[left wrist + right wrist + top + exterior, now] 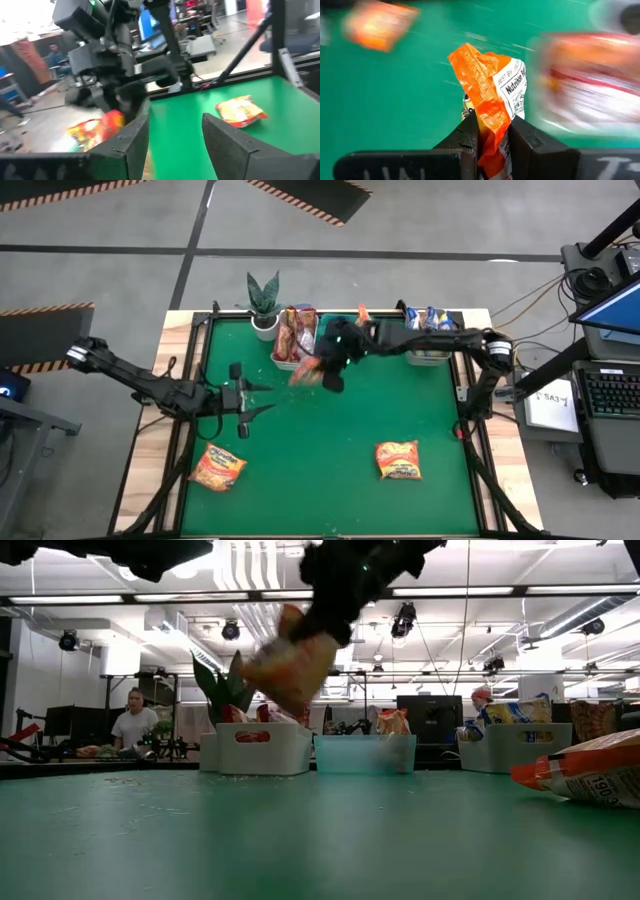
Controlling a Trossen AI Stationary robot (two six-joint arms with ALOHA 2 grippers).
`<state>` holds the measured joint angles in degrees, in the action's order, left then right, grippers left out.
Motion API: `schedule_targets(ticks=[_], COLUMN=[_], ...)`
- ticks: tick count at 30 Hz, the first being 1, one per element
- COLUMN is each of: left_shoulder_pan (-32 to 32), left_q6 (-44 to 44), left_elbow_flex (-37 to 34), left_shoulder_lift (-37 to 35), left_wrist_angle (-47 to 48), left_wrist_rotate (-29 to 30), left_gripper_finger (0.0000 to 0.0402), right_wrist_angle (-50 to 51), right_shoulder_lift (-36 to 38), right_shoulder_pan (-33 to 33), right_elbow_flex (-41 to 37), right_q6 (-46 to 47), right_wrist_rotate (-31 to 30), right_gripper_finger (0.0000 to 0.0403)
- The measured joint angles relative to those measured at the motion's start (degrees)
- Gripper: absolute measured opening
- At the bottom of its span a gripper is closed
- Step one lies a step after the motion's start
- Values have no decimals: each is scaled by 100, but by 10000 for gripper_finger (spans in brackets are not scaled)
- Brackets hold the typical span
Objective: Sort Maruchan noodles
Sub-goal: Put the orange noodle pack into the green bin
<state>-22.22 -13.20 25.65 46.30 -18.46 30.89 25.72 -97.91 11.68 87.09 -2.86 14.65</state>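
Maruchan noodles: one orange crinkly packet (492,95) pinched in right claw (492,137); two packets (217,467) on worktop (320,470) at 6 o'clock; left claw (175,135) spread.

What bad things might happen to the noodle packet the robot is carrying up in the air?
The right gripper pinches only one corner of the crinkly orange plastic noodle packet, so it might slip out and drop onto the green table. The white plastic bin already looks full of packets, so this one may slide off the pile if it lands there instead of in the teal bin. The left gripper waits open close by, so the two arms might bump.
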Motion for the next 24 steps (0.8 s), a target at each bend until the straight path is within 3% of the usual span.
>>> schedule_targets(ticks=[6,8,16,24], left_shoulder_pan=[0,0,0,0], left_q6=[27,32,81,169], left_elbow_flex=[-20,-26,-32,-35], left_shoulder_lift=[-97,-60,62,64], left_wrist_angle=[200,193,192,182], left_wrist_rotate=[246,293,317,322], left_gripper_finger=[164,164,164,164], right_wrist_angle=[1360,1538,1568,1599], right_shoulder_lift=[198,201,-38,-550], right_shoulder_pan=[521,753,1571,1633], right_elbow_flex=[592,733,713,590], right_q6=[-623,-672,-643,-562], right_wrist_rotate=[-2558,-3006,-2216,-2011], right_gripper_finger=[53,53,45,39])
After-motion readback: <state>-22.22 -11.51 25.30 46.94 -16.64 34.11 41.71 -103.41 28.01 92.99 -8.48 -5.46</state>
